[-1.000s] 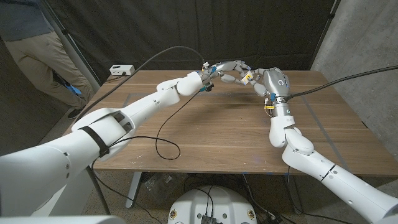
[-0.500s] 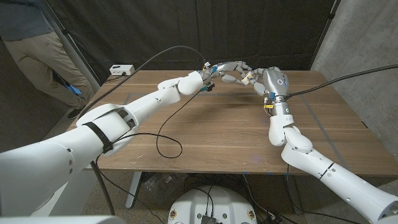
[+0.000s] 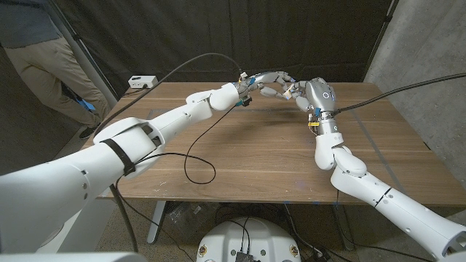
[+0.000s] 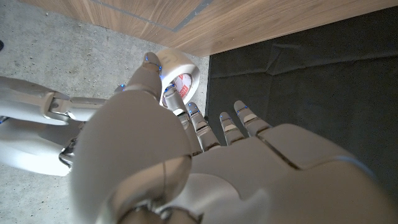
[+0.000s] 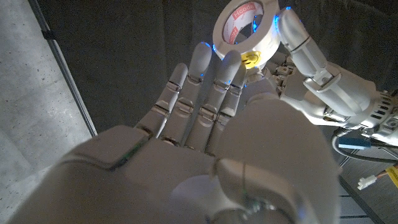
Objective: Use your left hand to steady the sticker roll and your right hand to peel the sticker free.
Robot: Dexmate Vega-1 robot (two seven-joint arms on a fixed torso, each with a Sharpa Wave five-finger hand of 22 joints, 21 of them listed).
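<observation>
sticker roll (image 5: 244, 28), white with a red-printed core, is held up in the air above the far middle of the wooden table (image 3: 247, 149), where the two hands meet. left hand (image 3: 266, 82) grips it, thumb on one side of the roll and fingers on the other, as the right wrist view shows. a yellow smiley sticker (image 5: 250, 59) sits on the roll's outer face. right hand (image 3: 312, 93) reaches in from the other side, its fingertips (image 5: 231, 59) up against the roll just beside the sticker; whether they pinch the sticker i cannot tell. a black cable (image 3: 191, 156) loops over the table. near the far left corner lies a small white box (image 3: 143, 81). a person (image 3: 44, 62) stands off to the left.
</observation>
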